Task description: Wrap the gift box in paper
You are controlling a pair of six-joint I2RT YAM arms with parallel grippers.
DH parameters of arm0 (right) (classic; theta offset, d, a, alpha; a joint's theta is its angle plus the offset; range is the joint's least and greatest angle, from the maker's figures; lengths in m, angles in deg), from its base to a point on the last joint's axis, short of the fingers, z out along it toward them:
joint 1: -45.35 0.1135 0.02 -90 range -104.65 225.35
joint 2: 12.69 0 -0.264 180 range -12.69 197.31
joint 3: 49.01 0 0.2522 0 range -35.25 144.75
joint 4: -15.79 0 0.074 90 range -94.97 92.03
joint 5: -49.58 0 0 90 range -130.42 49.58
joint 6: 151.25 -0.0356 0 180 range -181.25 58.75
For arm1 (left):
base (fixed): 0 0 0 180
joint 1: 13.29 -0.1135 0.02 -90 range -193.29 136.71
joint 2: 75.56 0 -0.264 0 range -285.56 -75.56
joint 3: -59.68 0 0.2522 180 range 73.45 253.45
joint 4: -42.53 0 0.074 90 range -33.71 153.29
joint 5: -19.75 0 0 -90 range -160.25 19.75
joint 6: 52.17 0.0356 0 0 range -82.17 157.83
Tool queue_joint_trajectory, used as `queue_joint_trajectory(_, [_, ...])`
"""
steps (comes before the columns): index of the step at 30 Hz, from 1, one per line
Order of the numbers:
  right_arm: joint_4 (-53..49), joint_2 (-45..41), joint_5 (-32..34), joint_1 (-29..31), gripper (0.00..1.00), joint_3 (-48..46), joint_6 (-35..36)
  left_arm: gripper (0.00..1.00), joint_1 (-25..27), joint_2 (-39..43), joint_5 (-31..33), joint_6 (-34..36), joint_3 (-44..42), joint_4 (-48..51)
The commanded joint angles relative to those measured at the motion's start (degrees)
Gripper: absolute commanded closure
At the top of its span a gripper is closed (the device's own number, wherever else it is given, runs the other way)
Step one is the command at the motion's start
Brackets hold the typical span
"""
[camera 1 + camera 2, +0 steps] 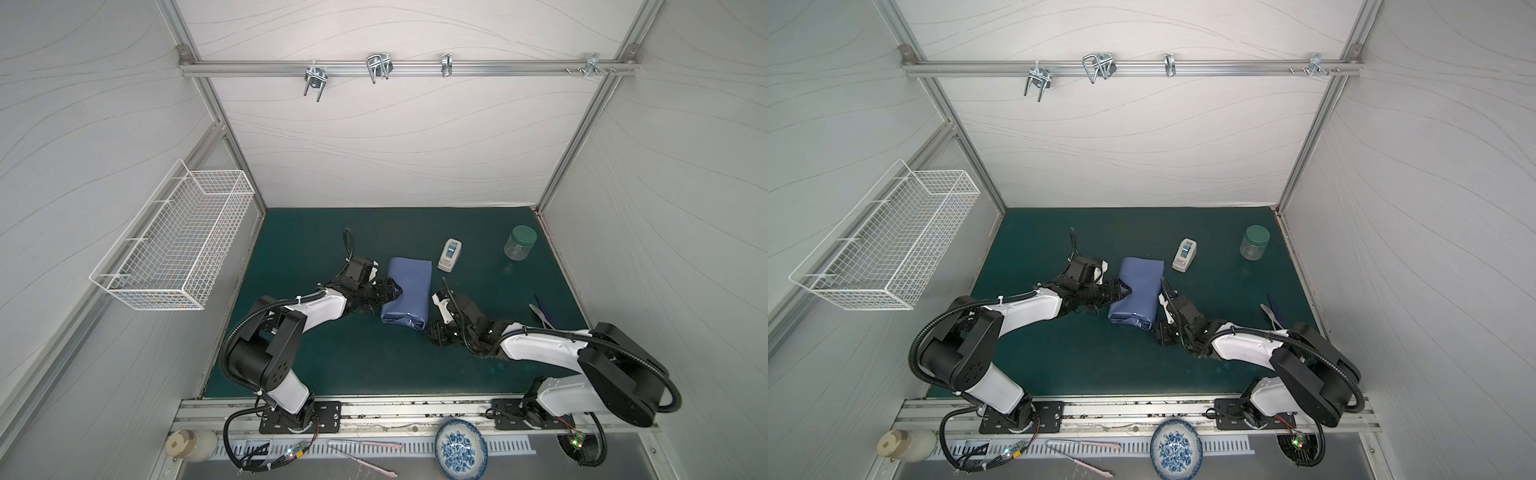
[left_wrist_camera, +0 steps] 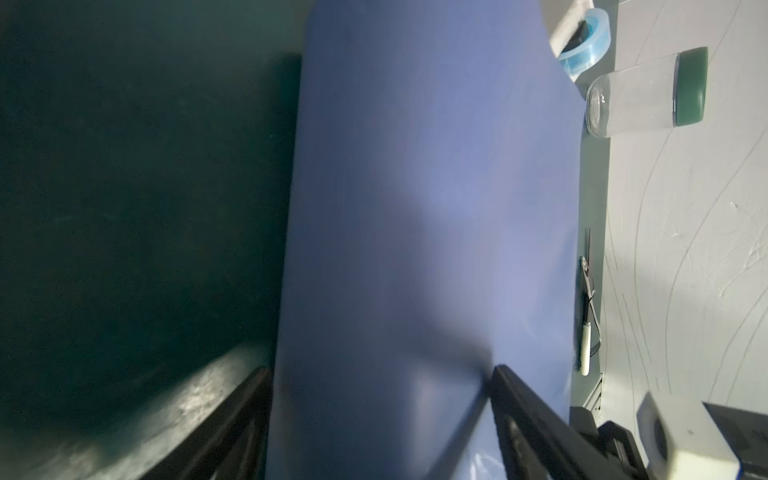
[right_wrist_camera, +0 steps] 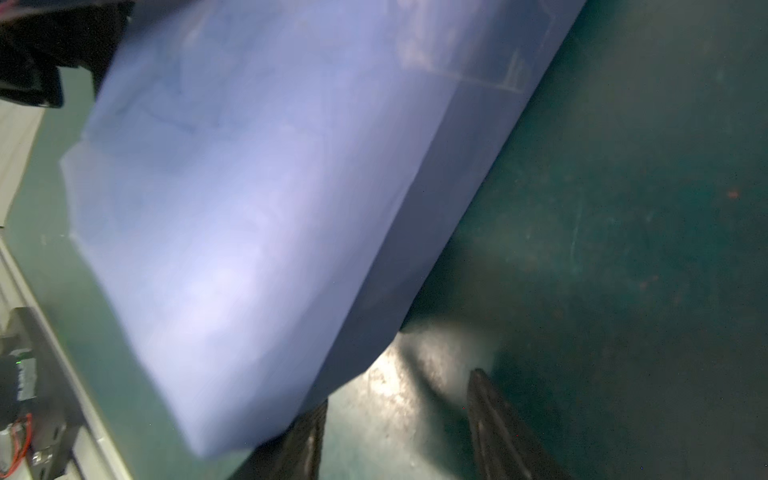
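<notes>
Box: the box (image 1: pixel 408 291) lies near the middle of the green mat (image 1: pixel 332 357), between my two arms, its long sides running front to back.
Paper: dull indigo-blue paper (image 2: pixel 415 187) covers every face I can see; none of the box's own surface shows.
Left gripper: my left gripper (image 1: pixel 394 291) reaches in from the left, spread wide around the box's left edge. In the wrist view the box fills the gap between my fingers (image 2: pixel 523 415), one low by the mat, the other pressed onto the paper on top. I am holding it.
Right gripper: my right gripper (image 1: pixel 435 331) sits low, just beside the box's near right corner. Its fingers (image 3: pixel 494 415) stand partly apart with only mat between them, holding nothing.
Tape dispenser: the white tape dispenser (image 1: pixel 450 254) stands near the box's far right corner, not touching it.
Jar: a clear jar (image 1: pixel 519 243) with a green lid stands well apart, toward the back right.
</notes>
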Motion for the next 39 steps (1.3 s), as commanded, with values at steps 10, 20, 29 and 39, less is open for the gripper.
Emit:
queue_joint_trajectory(10, [10.96,2.68,-0.71,-1.59,0.5,-0.32,-7.97,0.18,0.74,-1.21,-0.99,0.41,-2.27,-1.92])
queue_joint_trajectory(20, [23.98,5.02,0.17,-1.08,0.5,-4.6,-15.33,0.18,0.74,-0.63,-1.03,-0.17,-2.92,-2.7])
queue_joint_trajectory(29, [28.7,2.19,0.98,-0.8,0.52,-8.35,-17.55,0.18,0.74,-0.78,-1.18,-1.24,-2.88,-3.7])
queue_joint_trajectory(39, [-0.5,-19.58,1.32,-8.47,0.45,-11.64,-8.62,0.12,-1.21,4.58,0.97,-1.85,1.29,-0.48])
